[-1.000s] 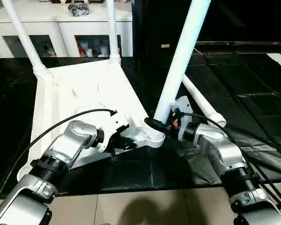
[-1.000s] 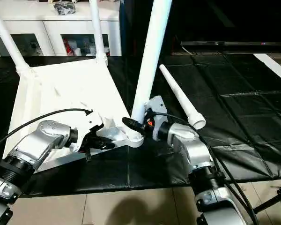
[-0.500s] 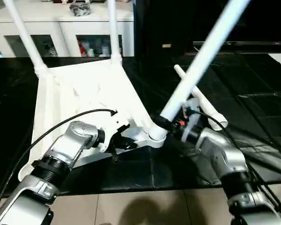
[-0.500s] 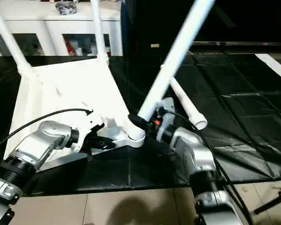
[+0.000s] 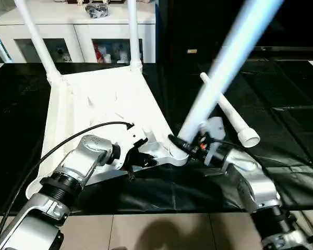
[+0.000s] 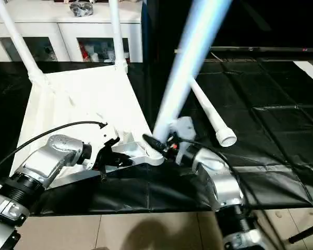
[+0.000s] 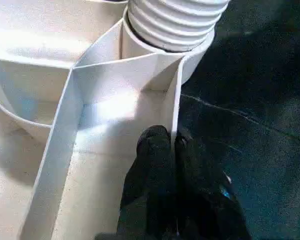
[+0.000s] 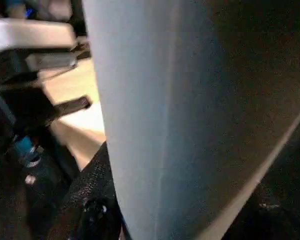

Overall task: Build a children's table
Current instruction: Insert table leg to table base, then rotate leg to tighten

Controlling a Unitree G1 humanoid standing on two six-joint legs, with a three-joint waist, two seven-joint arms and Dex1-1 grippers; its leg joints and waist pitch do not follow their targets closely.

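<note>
Tabletop (image 5: pixel 101 107) upside down on black mat, ribbed, white, stiff but light plastic; 2 far legs up. Third leg (image 5: pixel 227 62) in near corner socket (image 5: pixel 173 154), tilted, blurred: long lever, grip low. Right gripper (image 5: pixel 183 146) prob. clamped at its base. Left gripper (image 7: pixel 172 150) pinches rim wall. Spare leg (image 5: pixel 230 115) beside.

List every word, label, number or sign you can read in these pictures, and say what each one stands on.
No text can be read in any view.
The tabletop, its legs and the loose leg on the black mat carry no print.
A small yellowish tag on the dark furniture behind is too small to read.
The things behind the cabinet glass are too small and blurred to show any label.
</note>
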